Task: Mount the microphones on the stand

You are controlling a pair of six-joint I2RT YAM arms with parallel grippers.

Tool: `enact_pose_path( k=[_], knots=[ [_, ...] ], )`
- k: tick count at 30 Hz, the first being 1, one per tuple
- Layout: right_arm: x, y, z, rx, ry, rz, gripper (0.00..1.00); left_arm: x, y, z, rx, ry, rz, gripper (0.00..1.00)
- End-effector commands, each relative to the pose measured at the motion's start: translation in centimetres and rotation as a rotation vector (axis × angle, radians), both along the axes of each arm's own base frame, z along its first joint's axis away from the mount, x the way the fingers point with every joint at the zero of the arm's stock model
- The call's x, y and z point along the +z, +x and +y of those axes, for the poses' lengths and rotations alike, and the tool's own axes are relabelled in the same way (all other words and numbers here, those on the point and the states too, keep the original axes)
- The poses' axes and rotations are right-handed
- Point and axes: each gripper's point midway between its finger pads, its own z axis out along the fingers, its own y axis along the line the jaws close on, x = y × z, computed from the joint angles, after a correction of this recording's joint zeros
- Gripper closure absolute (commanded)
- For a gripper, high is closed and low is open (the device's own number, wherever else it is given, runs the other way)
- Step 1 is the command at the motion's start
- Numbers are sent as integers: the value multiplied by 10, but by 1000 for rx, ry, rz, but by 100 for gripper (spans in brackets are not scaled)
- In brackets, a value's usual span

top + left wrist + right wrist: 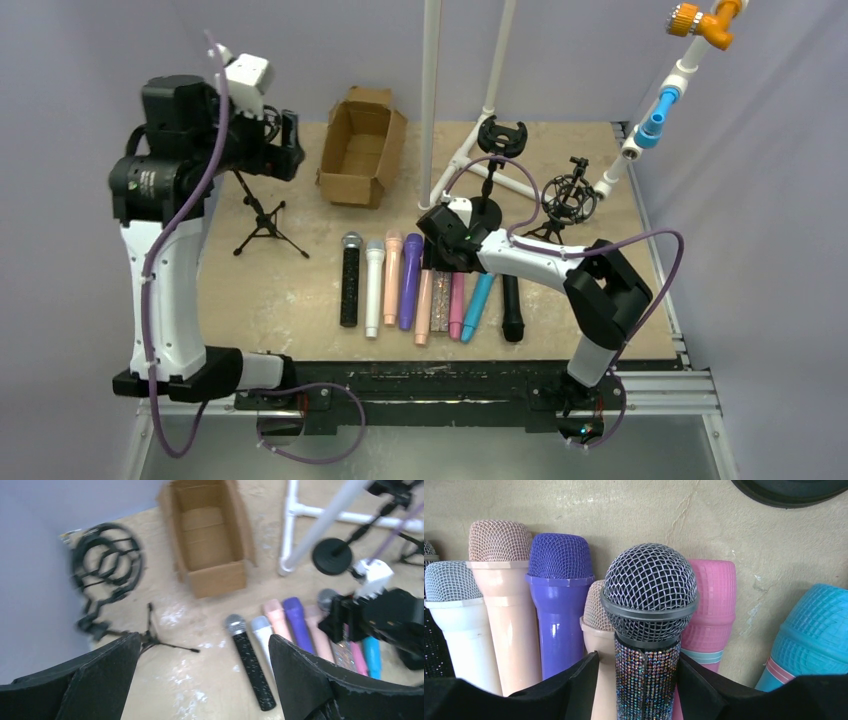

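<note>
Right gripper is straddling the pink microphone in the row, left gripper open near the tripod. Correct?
Not quite. The right gripper straddles the glittery microphone with the silver mesh head, not the pink microphone beside it; the right wrist view shows this. The left gripper is open near the tripod, as you said.

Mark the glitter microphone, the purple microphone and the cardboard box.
glitter microphone (650, 587), right wrist view, on its mesh head.
purple microphone (410, 284), top view, on its handle.
cardboard box (218, 578), left wrist view, on its near end wall.
</note>
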Motion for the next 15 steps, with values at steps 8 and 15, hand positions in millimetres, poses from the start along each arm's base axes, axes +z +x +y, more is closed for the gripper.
enact_pose_path(
  k=[8,15],
  knots=[
    [44,2,-1,-7,-8,-117,34,-40,20,119,316,224,2,0],
    [70,-1,-4,-1,20,-153,30,-72,62,158,416,301,68,1]
  ],
)
